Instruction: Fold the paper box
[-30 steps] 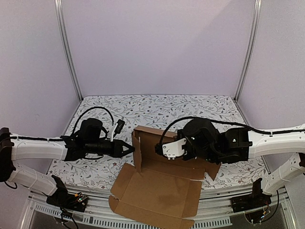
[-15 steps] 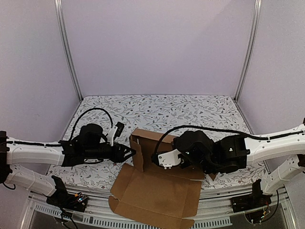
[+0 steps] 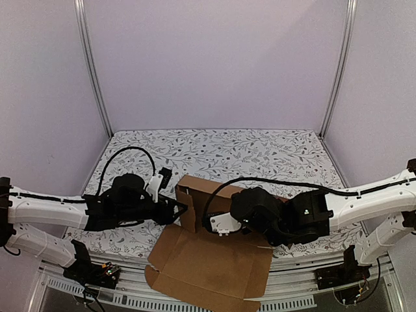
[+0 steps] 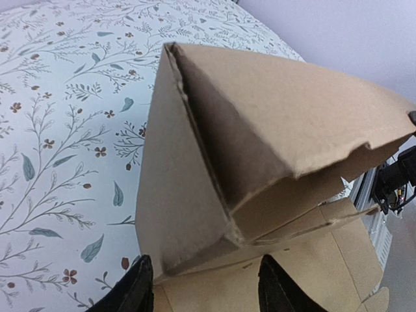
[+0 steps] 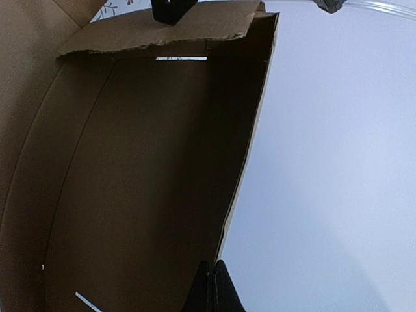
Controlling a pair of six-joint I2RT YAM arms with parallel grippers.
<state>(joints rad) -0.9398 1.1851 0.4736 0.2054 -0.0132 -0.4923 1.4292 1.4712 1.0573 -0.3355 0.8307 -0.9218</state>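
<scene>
Paper box point(image 3: 214, 266) — left pincer point(image 4: 208, 289) reaches in level from 9 o'clock, jaws wide; right pincer point(image 5: 211, 286), from 3 o'clock, closed tight.

One paper box point(image 3: 214, 266), a plain brown corrugated cardboard sheet with flaps partly raised, is sitting on the single white, leaf-patterned tabletop point(image 3: 260, 153). Two white-and-black robot arms are reaching toward it, the left arm point(image 3: 52, 209) and the right arm point(image 3: 370, 198). Each is carrying one black two-finger gripper, making two in all: the left gripper point(image 3: 182, 208) and the right gripper point(image 5: 211, 286). Two silver metal posts are standing at the back corners, the left post point(image 3: 94, 71) and the right post point(image 3: 339, 65). Two black cables are looping over the arms, the left cable point(image 3: 123, 151) and the right cable point(image 3: 286, 182).
</scene>
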